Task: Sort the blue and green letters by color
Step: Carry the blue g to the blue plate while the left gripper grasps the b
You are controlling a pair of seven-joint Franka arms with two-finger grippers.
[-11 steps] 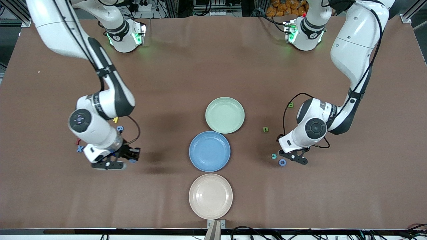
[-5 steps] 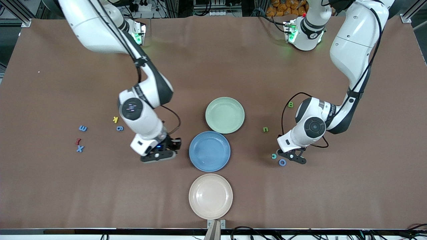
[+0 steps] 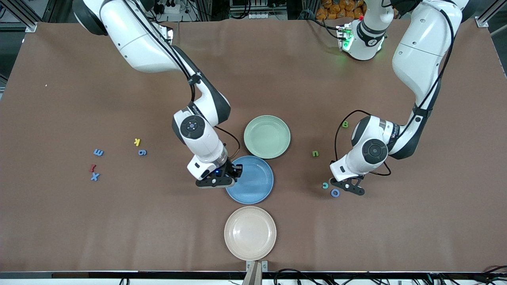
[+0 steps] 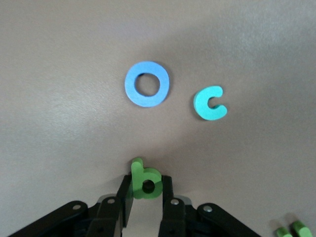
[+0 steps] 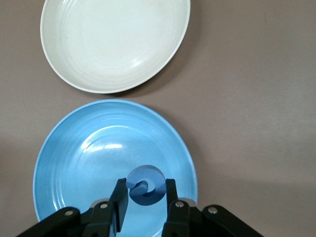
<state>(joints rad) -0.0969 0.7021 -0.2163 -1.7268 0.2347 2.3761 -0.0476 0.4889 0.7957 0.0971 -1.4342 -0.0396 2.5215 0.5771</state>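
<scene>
The blue plate (image 3: 253,184) sits between the green plate (image 3: 267,136) and the cream plate (image 3: 250,232). Over its rim, the right gripper (image 5: 143,202) is clamped on a chunky blue letter (image 5: 145,184) — best released low, nearer the plate's centre. The left gripper (image 4: 146,201) pinches a small green b (image 4: 145,181) beside a blue O (image 4: 146,84) and teal c (image 4: 211,103) — it should lift straight up.

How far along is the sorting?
Nothing done yet: green plate and blue plate hold no letters. In hand: right gripper holds a blue letter over the blue plate; left gripper grips a green letter beside the blue O. Left: both drops, plus loose ones like the blue X.
</scene>
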